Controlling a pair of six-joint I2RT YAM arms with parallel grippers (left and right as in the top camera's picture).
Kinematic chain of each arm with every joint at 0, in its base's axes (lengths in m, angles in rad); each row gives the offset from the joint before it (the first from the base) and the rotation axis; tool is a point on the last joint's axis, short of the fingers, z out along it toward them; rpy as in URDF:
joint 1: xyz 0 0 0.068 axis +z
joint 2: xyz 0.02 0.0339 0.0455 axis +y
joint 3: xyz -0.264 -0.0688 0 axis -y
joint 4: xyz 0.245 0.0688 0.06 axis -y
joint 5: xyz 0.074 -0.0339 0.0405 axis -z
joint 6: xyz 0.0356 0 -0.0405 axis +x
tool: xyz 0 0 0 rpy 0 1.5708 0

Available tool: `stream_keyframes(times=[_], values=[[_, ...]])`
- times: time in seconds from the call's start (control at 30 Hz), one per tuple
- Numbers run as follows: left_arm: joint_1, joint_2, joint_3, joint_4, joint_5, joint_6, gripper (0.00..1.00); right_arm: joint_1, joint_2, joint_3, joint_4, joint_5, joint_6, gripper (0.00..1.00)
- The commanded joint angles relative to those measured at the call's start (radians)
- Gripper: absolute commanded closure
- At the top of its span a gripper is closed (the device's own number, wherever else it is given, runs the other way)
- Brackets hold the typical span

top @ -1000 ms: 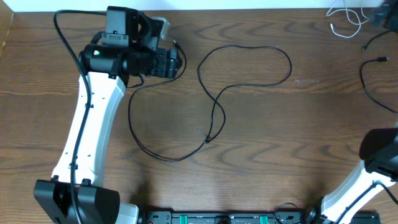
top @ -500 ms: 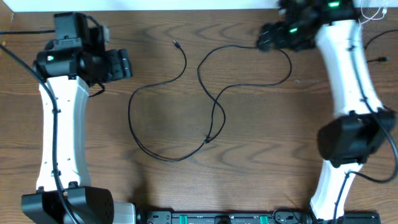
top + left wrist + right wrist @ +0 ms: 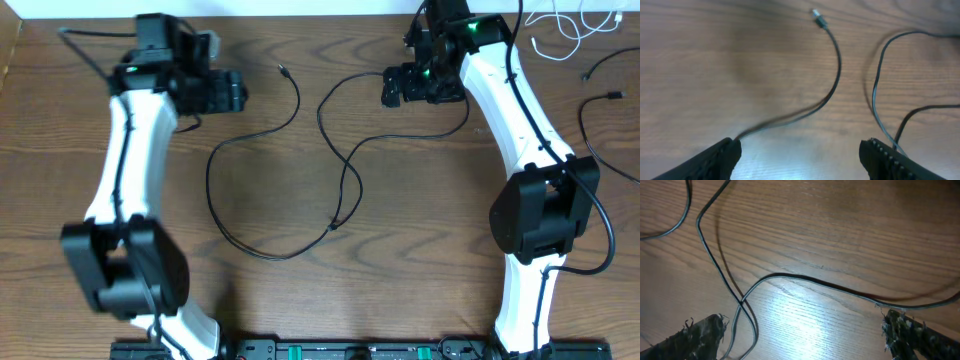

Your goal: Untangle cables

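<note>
The long black cable (image 3: 209, 180) lies in loose loops across the middle of the table and crosses itself near the centre (image 3: 346, 168). Its plug end (image 3: 283, 70) rests at the top. My left gripper (image 3: 238, 92) hovers open just left of that plug. In the left wrist view the plug (image 3: 817, 17) lies ahead of the open gripper (image 3: 800, 160), with bare wood between the jaws. My right gripper (image 3: 388, 88) is open above the loop's upper right part. The right wrist view shows the cable (image 3: 740, 302) crossing near the left finger of that gripper (image 3: 805, 335). A white cable (image 3: 560, 22) lies apart at the top right corner.
Another thin black cord (image 3: 585, 130) with a plug (image 3: 612, 95) runs along the right edge. The right arm's base (image 3: 540, 215) stands at the right, the left arm's base (image 3: 246, 349) at the lower left. A black rail (image 3: 340, 350) lines the front edge.
The right arm came in from the right edge, then its gripper moved left over the loop. The left gripper pulled left off the plug end, then came partly back to the right.
</note>
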Motion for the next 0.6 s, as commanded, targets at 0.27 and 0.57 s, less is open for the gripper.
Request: stream_keyframes(times=[0.27, 0.57], values=[[-0.188, 0.244, -0.006, 0.243, -0.112, 0.064, 0.2, -0.003, -0.006, -0.004, -0.039, 0.027, 0.011, 0.01], [-0.196, 0.261, -0.006, 0.097, -0.193, 0.24, 0.24, -0.003, -0.006, -0.01, -0.039, 0.032, 0.011, 0.01]])
